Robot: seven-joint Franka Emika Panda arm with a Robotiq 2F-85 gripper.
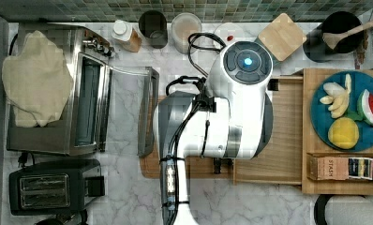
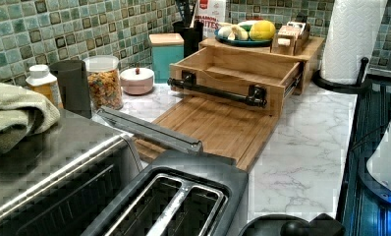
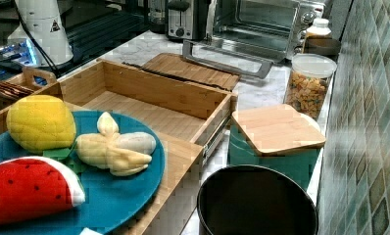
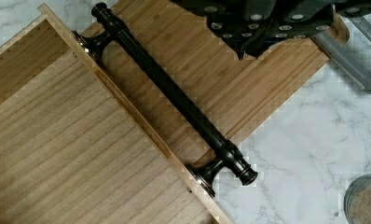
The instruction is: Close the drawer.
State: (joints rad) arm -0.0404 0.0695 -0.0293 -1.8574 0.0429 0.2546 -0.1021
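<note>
Right now the drawer [image 2: 233,73] stands pulled well out over the cutting board [image 2: 213,128], its handle [image 4: 174,95] just below my gripper [image 4: 263,28], whose spread I cannot tell, and an off-centre push could skew and jam it.

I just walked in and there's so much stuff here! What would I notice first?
Probably the big white robot arm covering the middle of the top view, hanging over a wooden drawer pulled wide open, with a long black handle on its front. Next, the blue plate of toy fruit on the wooden unit: a red watermelon slice, a yellow lemon and a peeled banana.
</note>
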